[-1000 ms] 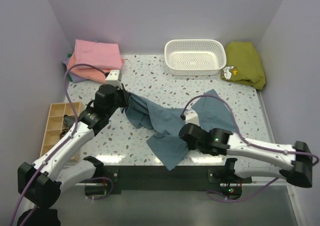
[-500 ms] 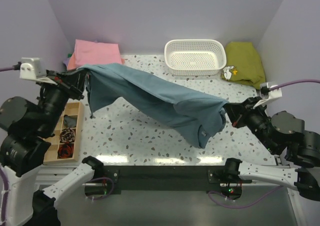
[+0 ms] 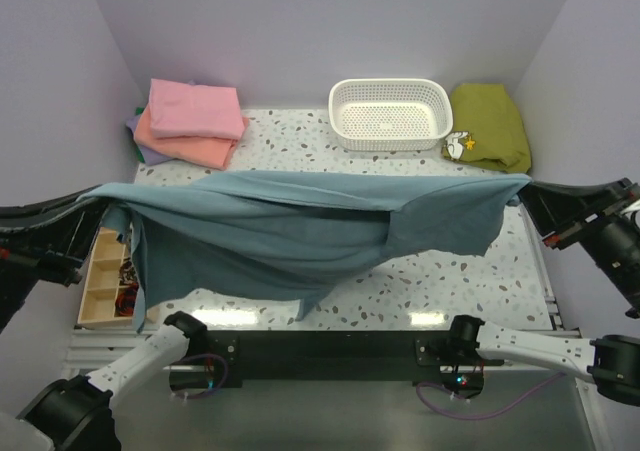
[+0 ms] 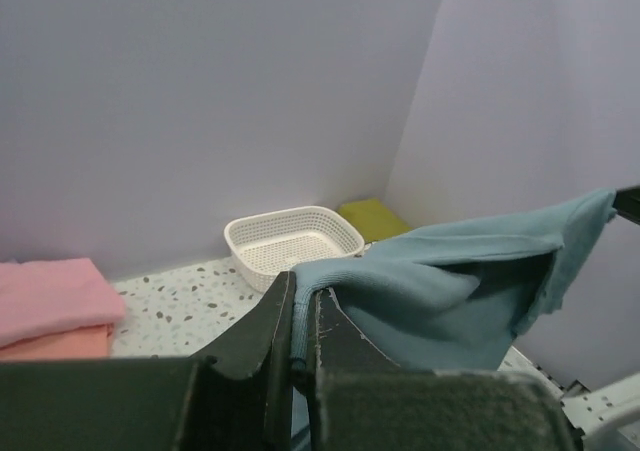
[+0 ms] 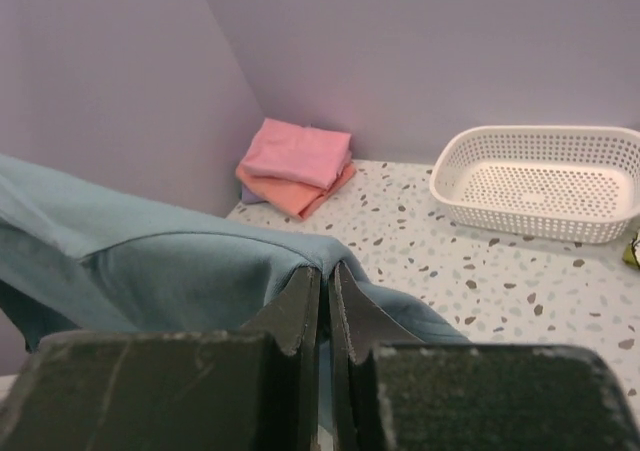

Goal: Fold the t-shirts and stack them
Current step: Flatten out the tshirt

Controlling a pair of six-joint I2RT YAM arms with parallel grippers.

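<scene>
L gripper was pinched shut on an edge of the blue-grey t-shirt, the cloth coming out right between its fingers. R gripper was clamped the same way on the shirt's other end. From the top cam I saw both arms spread wide, L at the far left and R at the far right, w/ the shirt stretched between them in the air above the table. It sagged in the middle and one flap hung toward the near edge. Whether each jaw held shoulder or hem, I couldn't tell. In the back-left corner lay the folded stack: pink on salmon-orange, a sliver of lavender underneath. White basket sat at back centre, an olive-green cloth just to its right, and a wooden divider tray at the left edge, partly under the hanging shirt.
</scene>
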